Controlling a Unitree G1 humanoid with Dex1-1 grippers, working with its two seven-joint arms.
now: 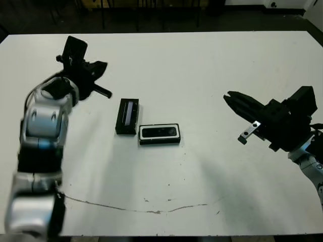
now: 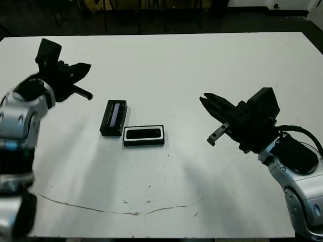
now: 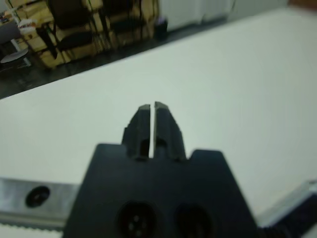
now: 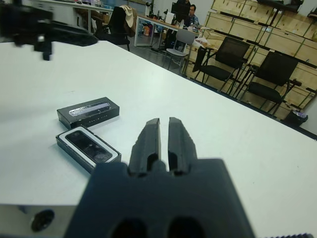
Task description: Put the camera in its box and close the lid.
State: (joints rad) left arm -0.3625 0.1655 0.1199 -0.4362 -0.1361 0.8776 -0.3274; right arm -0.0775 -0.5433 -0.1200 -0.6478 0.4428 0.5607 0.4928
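The camera (image 1: 160,132) already lies in the box (image 1: 143,134); both grippers, left (image 3: 152,107) and right (image 4: 164,122), are nearly closed and empty, so next the lid (image 1: 127,116) needs lifting on.

A white bench (image 1: 212,75) fills most of the head views, with dark floor beyond its far edge. Left of its middle lie two small things. The lid (image 1: 127,116), a black slab with a pale strip along its top, lies flat with its long side running away from the robot. Just beside its near right corner sits the box (image 1: 159,134), crosswise, white lining showing around the camera (image 1: 160,132) inside. A thin brownish scratch (image 1: 146,209) runs along the near part.
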